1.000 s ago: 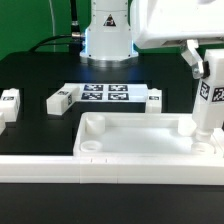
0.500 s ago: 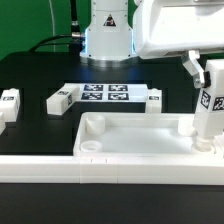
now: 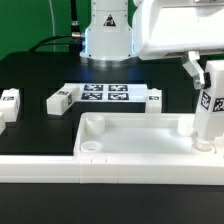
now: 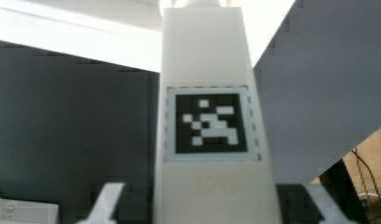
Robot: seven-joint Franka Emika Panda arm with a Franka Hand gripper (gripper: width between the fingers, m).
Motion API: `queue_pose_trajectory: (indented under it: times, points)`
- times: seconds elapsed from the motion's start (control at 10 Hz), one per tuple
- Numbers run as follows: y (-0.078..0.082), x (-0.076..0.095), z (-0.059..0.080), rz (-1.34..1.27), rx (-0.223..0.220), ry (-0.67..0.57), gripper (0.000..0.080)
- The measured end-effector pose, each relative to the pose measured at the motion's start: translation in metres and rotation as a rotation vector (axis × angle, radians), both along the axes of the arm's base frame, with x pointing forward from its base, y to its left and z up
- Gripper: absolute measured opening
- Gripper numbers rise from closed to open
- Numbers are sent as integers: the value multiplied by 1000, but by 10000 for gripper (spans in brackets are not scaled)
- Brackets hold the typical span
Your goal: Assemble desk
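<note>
The white desk top point(image 3: 135, 150), a tray with a raised rim, lies at the front of the black table. My gripper point(image 3: 204, 72) is shut on a white square leg point(image 3: 208, 115). That leg stands upright with its lower end at the tray's corner on the exterior view's right. In the wrist view the leg point(image 4: 212, 90) fills the middle, its tag facing the camera, with a finger point(image 4: 109, 203) on either side. Three more legs lie on the table: one point(image 3: 9, 100) at the far left, one point(image 3: 60, 99) and one point(image 3: 153, 100) beside the marker board.
The marker board point(image 3: 105, 94) lies behind the tray, in front of the robot base point(image 3: 107, 40). A long white rail point(image 3: 35, 166) runs along the table's front edge, left of the tray.
The gripper and the held leg shifted slightly over the first half second; since then nothing has visibly moved.
</note>
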State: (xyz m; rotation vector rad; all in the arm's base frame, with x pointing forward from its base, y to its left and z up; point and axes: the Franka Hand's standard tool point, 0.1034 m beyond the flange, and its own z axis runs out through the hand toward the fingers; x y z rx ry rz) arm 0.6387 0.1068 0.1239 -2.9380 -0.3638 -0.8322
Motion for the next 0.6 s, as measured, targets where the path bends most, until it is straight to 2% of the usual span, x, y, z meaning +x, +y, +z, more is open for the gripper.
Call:
queue_pose_trajectory:
  times: [0.6]
  points:
    - [-1,-2,-11,0,-2,11,291]
